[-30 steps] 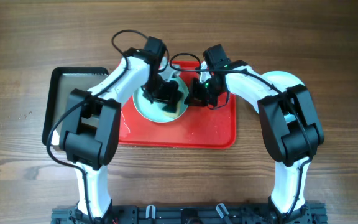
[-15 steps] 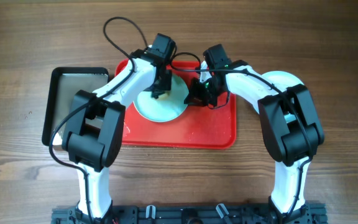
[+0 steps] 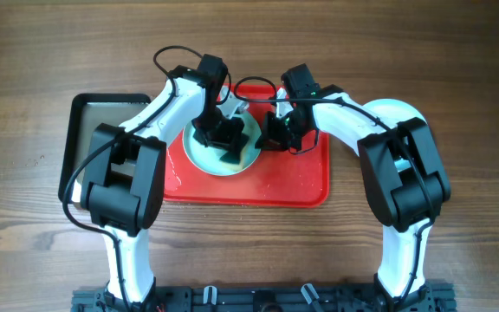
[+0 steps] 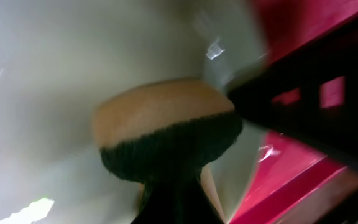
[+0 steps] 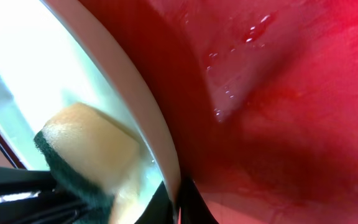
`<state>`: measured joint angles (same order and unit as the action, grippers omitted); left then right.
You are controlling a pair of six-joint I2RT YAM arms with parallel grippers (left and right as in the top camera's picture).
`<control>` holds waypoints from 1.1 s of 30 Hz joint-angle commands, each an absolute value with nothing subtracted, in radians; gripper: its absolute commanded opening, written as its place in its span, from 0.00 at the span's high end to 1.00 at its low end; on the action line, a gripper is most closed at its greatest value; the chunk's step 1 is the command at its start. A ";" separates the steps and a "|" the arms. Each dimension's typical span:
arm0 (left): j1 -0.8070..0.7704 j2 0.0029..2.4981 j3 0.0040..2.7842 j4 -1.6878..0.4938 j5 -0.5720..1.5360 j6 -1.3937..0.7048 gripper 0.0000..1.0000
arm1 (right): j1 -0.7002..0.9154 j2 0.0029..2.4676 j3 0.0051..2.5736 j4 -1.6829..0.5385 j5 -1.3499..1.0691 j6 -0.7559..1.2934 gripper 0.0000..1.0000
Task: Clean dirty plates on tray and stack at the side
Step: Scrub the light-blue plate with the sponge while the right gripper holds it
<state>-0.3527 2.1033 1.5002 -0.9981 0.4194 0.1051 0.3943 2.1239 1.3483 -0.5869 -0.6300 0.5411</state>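
Sponge [image 4: 165,121], clamped in left gripper [image 3: 226,139], presses the pale plate [image 3: 197,150], whose rim the right gripper [image 3: 269,133] pinches on the tray [image 3: 301,184].

Left pincer [image 3: 229,141] and right pincer [image 3: 271,132] clamped, close together.

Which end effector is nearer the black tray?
Left: the left end effector is over the plate, right of the black tray; right end effector is farther right, at the plate's rim.

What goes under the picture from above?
Left gripper holds a sponge on the pale plate, right gripper at its rim, on the red tray.
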 commanded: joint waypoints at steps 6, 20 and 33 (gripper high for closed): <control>-0.364 2.129 1.488 -0.804 0.416 0.128 0.96 | 0.389 2.158 1.333 -0.585 -0.610 0.551 0.96; -0.363 2.129 1.488 -0.926 -0.458 -0.457 0.96 | 0.389 2.158 1.333 -0.583 -0.601 0.553 0.96; -0.349 2.129 1.488 -1.074 0.192 0.006 0.96 | 0.361 2.193 1.333 -0.527 -0.683 0.529 0.96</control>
